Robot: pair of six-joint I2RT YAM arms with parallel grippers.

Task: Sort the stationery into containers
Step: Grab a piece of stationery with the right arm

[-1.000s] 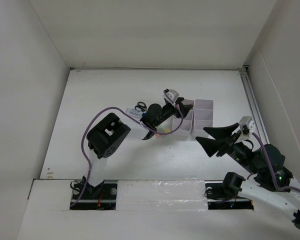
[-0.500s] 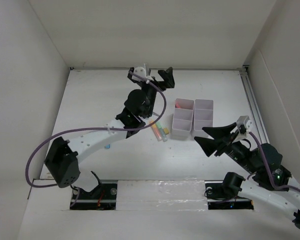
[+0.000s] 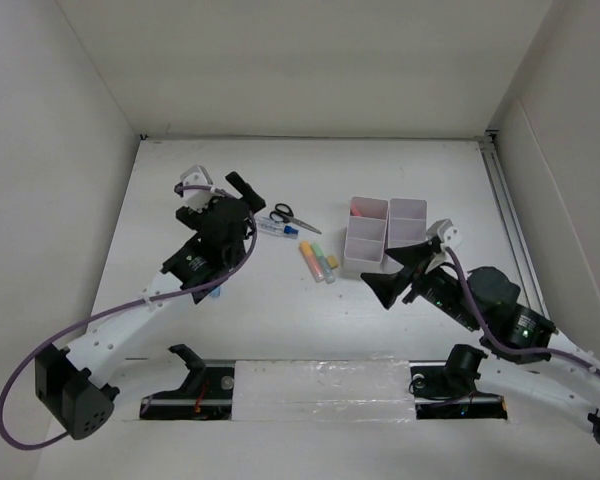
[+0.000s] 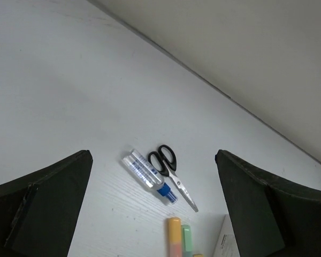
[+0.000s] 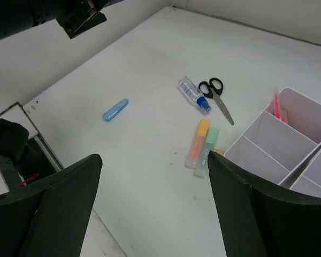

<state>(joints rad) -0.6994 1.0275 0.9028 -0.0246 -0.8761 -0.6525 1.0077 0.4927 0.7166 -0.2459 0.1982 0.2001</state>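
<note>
Both my jaws stood spread, empty; scissors judged light, stiff, flat-lying, so pinch across blades near pivot.

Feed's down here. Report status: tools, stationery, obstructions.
Left tool open, empty; right tool open, empty. Scissors, tube, highlighters, blue marker loose on table; red pens in organiser. Nothing blocking either tool.
</note>
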